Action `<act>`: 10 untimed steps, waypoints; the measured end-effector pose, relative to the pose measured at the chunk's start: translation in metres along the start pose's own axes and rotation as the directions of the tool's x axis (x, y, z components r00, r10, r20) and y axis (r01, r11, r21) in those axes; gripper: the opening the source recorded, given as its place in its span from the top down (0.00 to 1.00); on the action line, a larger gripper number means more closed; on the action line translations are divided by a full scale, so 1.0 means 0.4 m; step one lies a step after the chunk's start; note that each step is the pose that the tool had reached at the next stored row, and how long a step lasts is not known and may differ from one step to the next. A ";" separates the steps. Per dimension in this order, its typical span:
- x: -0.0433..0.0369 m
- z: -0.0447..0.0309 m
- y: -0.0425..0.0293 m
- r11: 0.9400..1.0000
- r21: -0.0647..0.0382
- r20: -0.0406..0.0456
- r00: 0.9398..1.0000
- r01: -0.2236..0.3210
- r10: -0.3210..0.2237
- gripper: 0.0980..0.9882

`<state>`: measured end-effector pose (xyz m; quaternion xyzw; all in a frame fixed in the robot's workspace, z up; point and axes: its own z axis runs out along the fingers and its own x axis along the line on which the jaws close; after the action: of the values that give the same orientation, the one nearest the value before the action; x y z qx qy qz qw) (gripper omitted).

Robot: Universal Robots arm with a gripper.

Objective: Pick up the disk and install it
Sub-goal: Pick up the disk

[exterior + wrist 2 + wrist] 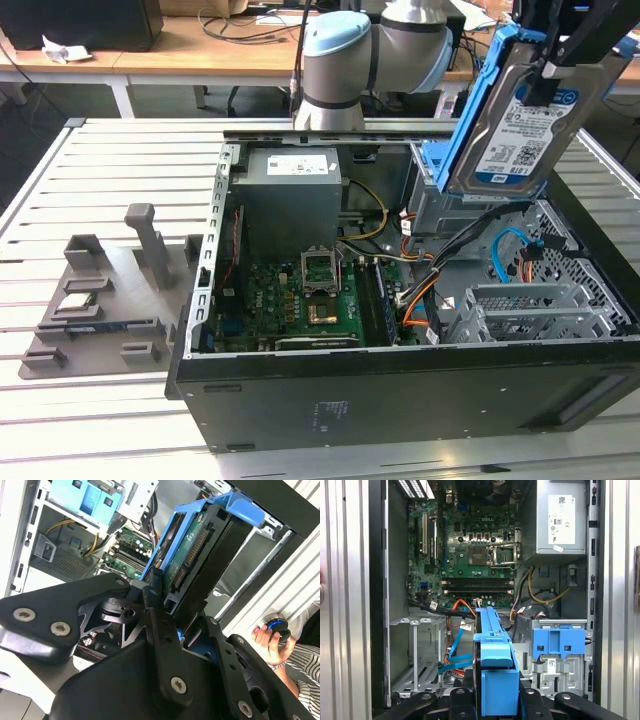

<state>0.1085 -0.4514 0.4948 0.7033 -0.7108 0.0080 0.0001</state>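
Observation:
The disk (512, 130), a silver drive with a white-and-blue label in a blue plastic bracket, hangs tilted in the air above the open computer case (400, 400), at the exterior view's upper right. My gripper (548, 68) is shut on its upper end. In the second wrist view the disk (197, 545) stands edge-on between the black fingers (152, 595), its green circuit side showing. The first wrist view looks down along the bracket's blue edge (492, 645) onto the case interior, with the gripper (497, 696) clamped around it.
Inside the case lie a green motherboard (300, 295), a grey power-supply box (290, 195), orange and blue cables (510, 250), a blue drive bay (559, 642) and a metal cage (530, 310). A grey fixture (100, 300) sits at the exterior view's left. A person's hand (267, 640) holds a small device.

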 end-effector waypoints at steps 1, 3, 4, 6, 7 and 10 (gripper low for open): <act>0.008 0.000 0.000 1.000 0.000 0.000 1.000 0.000 0.000 0.70; 0.019 0.000 0.000 1.000 0.000 0.000 1.000 0.000 0.000 0.70; 0.024 0.000 0.000 1.000 0.000 0.000 1.000 0.000 0.000 0.70; 0.042 0.001 0.000 1.000 0.000 -0.001 1.000 0.000 0.000 0.70; 0.049 0.001 0.000 1.000 0.000 -0.001 1.000 0.000 0.000 0.70; 0.062 0.001 -0.001 1.000 0.000 -0.001 1.000 0.000 0.000 0.70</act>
<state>0.1085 -0.4763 0.4945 0.7033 -0.7108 0.0085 0.0005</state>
